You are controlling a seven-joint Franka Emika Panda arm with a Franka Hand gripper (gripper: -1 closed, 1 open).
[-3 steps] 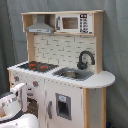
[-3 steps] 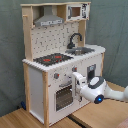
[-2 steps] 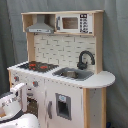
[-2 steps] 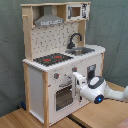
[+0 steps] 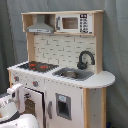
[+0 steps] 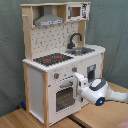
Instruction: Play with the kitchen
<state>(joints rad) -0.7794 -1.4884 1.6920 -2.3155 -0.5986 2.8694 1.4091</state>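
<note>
The kitchen [image 5: 60, 70] [image 6: 60, 60] stands on a light-wood floor [image 6: 100, 117] w/ grey curtain [image 5: 116, 45] behind, in both exterior views. The pincer [image 6: 79, 85] sits right at the kitchen's oven door [image 6: 62, 96], white body up against the door's right edge by the handle; it's clenching, but can't tell whether it's grasping anything, since the tips are hidden vs the white front. In the first exterior view the pincer [image 5: 17, 97] shows as a white block in front of the oven door [image 5: 31, 104], low on the kitchen's front. Behind it the white arm [image 6: 97, 92] w/ a blue light reaches in from the second exterior view's right. Just above the oven door: knobs [image 6: 56, 76] on the front panel. On top of that, the black-red stovetop [image 6: 52, 59] [image 5: 35, 65], w/ the silver sink [image 6: 82, 50] [image 5: 72, 74] beside it and black faucet [image 5: 85, 59] at the sink's back. Behind both, the tile-patterned back [image 6: 52, 39]. Top of the kitchen: grey hood [image 5: 40, 27] over the stovetop, microwave [image 5: 75, 23] over the sink. Below the sink, a cabinet door [image 5: 64, 106] w/ a small dark panel.
</note>
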